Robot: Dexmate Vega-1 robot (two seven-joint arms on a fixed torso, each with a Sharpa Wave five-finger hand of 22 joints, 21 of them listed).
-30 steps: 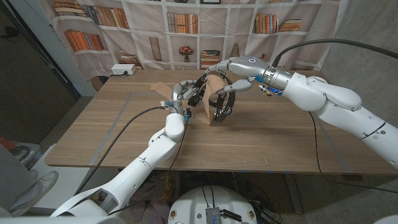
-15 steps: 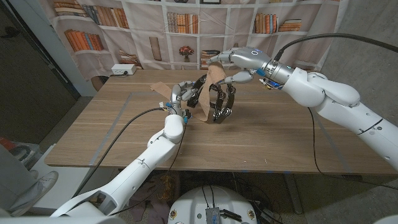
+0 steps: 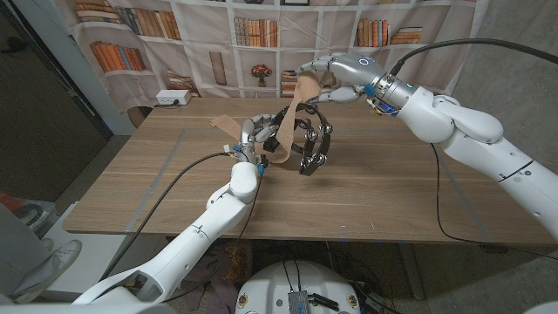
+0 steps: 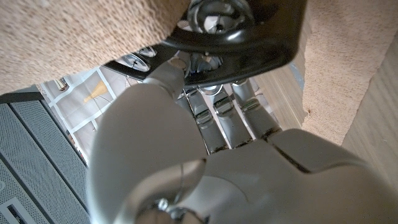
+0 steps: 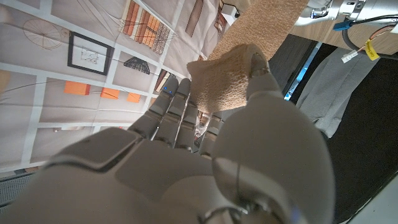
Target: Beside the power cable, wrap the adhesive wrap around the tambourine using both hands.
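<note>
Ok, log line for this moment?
left robot hand: holds tambourine upright | right robot hand: pinches adhesive wrap, raised | stage: wrapping

Tambourine is held above the table, power cable to its left.

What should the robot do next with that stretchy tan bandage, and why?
Probably the right hand should carry the adhesive wrap over and down behind the tambourine. The strip is lifted above the rim, and the left hand holds the tambourine upright, so a loop can go around.
</note>
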